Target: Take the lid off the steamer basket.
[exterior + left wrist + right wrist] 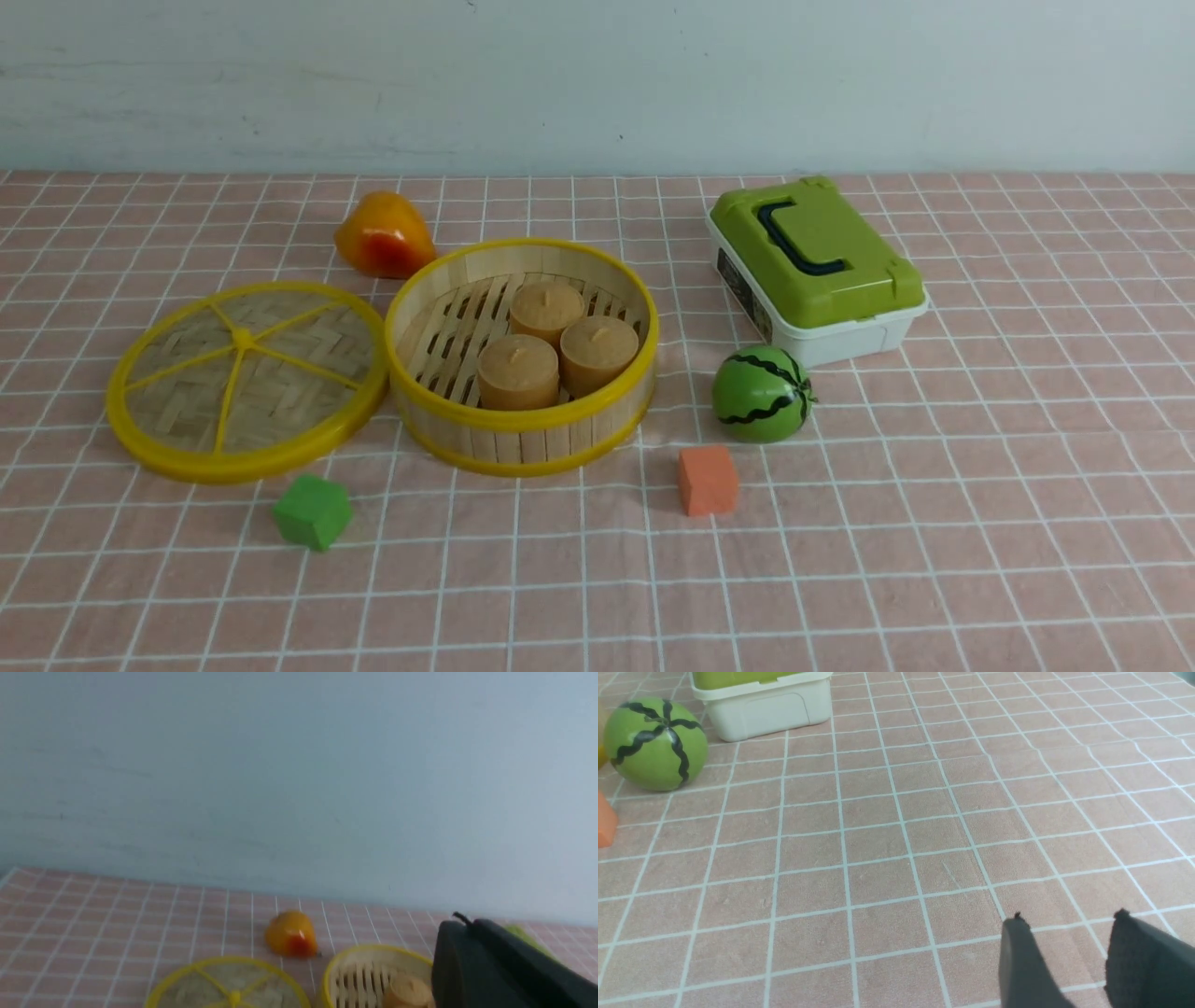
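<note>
1 view crops the lid (261,993); left gripper (460,935) overlaps steamer basket (373,949).

lid (247,381): woven bamboo disc, yellow rim, five spokes; lying flat, ahead of the left pincer (462,933)
steamer basket (523,439): pale slats, yellow rims; upright, uncovered, beside lid, partly behind that pincer

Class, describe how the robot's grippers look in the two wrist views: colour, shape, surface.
The left gripper: matt black, blunt rounded jaws with a small nub at the tip. The right gripper: two dark grey tapering jaws, one with a rough textured face.
</note>
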You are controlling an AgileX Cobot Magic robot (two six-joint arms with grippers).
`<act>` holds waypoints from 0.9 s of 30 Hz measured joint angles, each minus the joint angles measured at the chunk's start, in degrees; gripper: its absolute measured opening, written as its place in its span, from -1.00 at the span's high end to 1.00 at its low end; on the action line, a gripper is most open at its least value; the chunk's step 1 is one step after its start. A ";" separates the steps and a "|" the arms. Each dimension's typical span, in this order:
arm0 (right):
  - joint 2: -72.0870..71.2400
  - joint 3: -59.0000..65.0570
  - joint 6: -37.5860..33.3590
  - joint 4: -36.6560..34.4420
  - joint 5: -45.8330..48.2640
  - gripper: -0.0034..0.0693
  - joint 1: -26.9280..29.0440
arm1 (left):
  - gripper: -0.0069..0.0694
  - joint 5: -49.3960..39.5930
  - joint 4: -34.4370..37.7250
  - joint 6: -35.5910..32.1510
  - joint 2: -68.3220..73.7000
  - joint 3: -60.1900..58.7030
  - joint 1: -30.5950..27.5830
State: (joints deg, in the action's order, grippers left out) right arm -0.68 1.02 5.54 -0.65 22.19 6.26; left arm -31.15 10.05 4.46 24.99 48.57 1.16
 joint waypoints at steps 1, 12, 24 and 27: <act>0.00 0.00 0.00 0.00 0.00 0.24 0.00 | 0.85 -0.13 2.23 -1.91 -2.74 -3.77 0.00; 0.00 0.00 0.00 0.00 0.00 0.24 0.00 | 0.85 0.18 24.56 -32.05 -22.53 -28.10 0.00; 0.00 0.00 0.00 0.00 0.00 0.24 0.00 | 0.85 11.46 31.99 -44.32 -23.10 -31.28 1.46; 0.00 0.00 0.00 0.00 0.00 0.24 0.00 | 0.85 20.64 32.81 -41.42 -25.09 -35.23 4.96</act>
State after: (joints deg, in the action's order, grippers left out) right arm -0.68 1.02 5.54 -0.65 22.19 6.26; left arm -10.51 42.86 -36.96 -0.10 13.34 6.12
